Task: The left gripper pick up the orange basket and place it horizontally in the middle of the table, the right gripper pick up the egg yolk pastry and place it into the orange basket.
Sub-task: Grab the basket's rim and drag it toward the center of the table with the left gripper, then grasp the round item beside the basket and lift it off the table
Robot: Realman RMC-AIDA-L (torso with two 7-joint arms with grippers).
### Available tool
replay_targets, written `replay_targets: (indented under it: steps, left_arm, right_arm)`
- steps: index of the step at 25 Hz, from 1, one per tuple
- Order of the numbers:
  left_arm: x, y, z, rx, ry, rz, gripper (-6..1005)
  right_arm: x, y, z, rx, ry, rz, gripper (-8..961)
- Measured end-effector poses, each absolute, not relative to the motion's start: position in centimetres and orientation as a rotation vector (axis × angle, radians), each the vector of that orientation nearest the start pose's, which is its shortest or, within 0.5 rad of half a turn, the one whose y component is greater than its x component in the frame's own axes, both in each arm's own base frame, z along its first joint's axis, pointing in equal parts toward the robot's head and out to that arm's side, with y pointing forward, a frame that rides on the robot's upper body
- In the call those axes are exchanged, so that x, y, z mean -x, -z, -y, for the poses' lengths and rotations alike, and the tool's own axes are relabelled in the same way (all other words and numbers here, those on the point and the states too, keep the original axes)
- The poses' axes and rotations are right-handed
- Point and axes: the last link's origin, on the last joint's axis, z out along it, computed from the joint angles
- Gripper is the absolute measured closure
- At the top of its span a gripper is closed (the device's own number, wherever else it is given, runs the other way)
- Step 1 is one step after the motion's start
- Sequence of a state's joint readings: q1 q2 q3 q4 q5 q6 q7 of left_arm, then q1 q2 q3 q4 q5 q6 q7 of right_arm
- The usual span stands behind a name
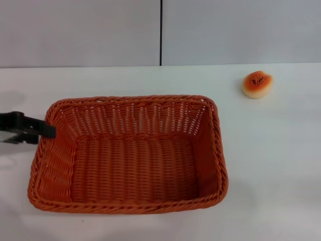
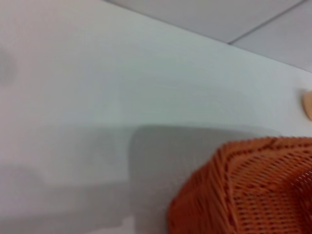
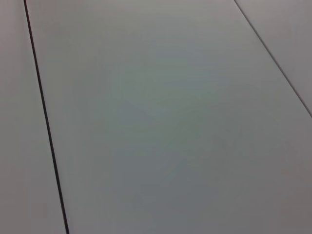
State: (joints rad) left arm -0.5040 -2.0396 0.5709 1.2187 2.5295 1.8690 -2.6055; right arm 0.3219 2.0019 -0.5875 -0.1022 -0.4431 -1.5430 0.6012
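The orange basket (image 1: 130, 153) lies lengthwise across the middle of the white table (image 1: 273, 170), open side up and with nothing in it. My left gripper (image 1: 49, 131) reaches in from the left edge, its black tip right at the basket's left rim. The left wrist view shows one woven corner of the basket (image 2: 248, 190) close by. The egg yolk pastry (image 1: 257, 84) sits on the table at the far right, well apart from the basket. My right gripper is out of view.
Grey wall panels with a dark vertical seam (image 1: 161, 32) stand behind the table. The right wrist view shows only flat grey panels with a thin dark seam (image 3: 46, 122).
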Motion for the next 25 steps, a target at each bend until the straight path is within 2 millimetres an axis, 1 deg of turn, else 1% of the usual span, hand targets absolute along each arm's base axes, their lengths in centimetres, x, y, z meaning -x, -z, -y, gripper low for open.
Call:
replay_targets:
  steps: [3,4,6,8,9,10,11,12,13,14,15,16,17,18,19,20,21,22,23,24,25]
  left_arm:
    - [28.7,-10.2,-30.8,2.147,0.121,1.903,445]
    - [29.0,-11.1,-31.1,2.129,0.106,1.871,427]
    - [29.4,-12.1,-31.5,2.103,0.098,1.839,427]
    - [29.4,-12.1,-31.5,2.103,0.098,1.839,426]
    - [29.7,-12.9,-31.9,2.085,0.11,1.794,426]
    - [29.8,-13.3,-32.4,2.063,0.136,1.753,426]
    - [29.7,-13.4,-32.8,2.048,0.158,1.718,426]
    - [28.9,-13.3,-34.0,2.035,0.234,1.568,426]
    - [28.9,-13.3,-34.0,2.035,0.234,1.568,428]
    - [28.6,-13.3,-34.5,2.035,0.258,1.514,429]
    - [28.2,-13.4,-34.9,2.035,0.289,1.455,431]
    - [28.2,-13.4,-34.9,2.035,0.289,1.455,432]
    - [27.5,-13.8,-35.7,2.032,0.376,1.359,434]
    - [27.3,-13.9,-36.0,2.033,0.429,1.326,436]
    - [27.1,-14.1,-36.2,2.031,0.48,1.292,438]
    - [27.1,-14.1,-36.2,2.031,0.48,1.292,440]
    - [26.8,-14.3,-36.4,2.034,0.555,1.243,442]
    - [26.2,-14.6,-36.7,2.047,0.664,1.147,444]
    - [26.0,-14.6,-36.7,2.053,0.696,1.117,444]
    - [25.7,-14.7,-36.7,2.059,0.73,1.082,445]
    - [25.4,-14.4,-36.8,2.073,0.801,1.022,445]
  right_arm:
    - [-38.6,-13.3,-27.1,1.011,-1.045,-0.471,261]
    - [-38.6,-13.3,-27.1,1.013,-1.045,-0.472,261]
    - [-38.6,-13.3,-27.1,1.017,-1.051,-0.474,261]
    - [-38.5,-13.3,-27.3,1.038,-1.069,-0.49,261]
    - [-38.5,-13.4,-27.7,1.07,-1.08,-0.511,261]
    - [-38.7,-13.6,-29.0,1.163,-1.092,-0.587,261]
    - [-38.8,-13.6,-29.6,1.213,-1.101,-0.646,261]
    - [-39.0,-13.7,-31.2,1.321,-1.097,-0.781,261]
    - [-39.0,-13.7,-31.2,1.321,-1.097,-0.781,261]
    - [-38.8,-13.8,-32.3,1.418,-1.082,-0.863,261]
    - [-38.8,-13.8,-32.3,1.418,-1.082,-0.863,261]
    - [-38.4,-13.8,-32.8,1.477,-1.075,-0.89,261]
    - [-38.0,-13.9,-33.2,1.538,-1.064,-0.917,261]
    - [-37.6,-14.0,-33.6,1.6,-1.045,-0.931,261]
    - [-36.5,-14.3,-34.4,1.734,-0.999,-0.98,261]
    - [-36.5,-14.3,-34.4,1.734,-0.999,-0.98,261]
    - [-36.0,-14.1,-34.8,1.808,-0.968,-1.019,261]
    - [-35.5,-14.1,-35.3,1.873,-0.939,-1.05,261]
    - [-34.9,-14.2,-35.7,1.934,-0.908,-1.078,261]
    - [-33.8,-14.2,-36.7,2.051,-0.832,-1.119,261]
    - [-33.3,-14.0,-37.1,2.114,-0.776,-1.141,261]
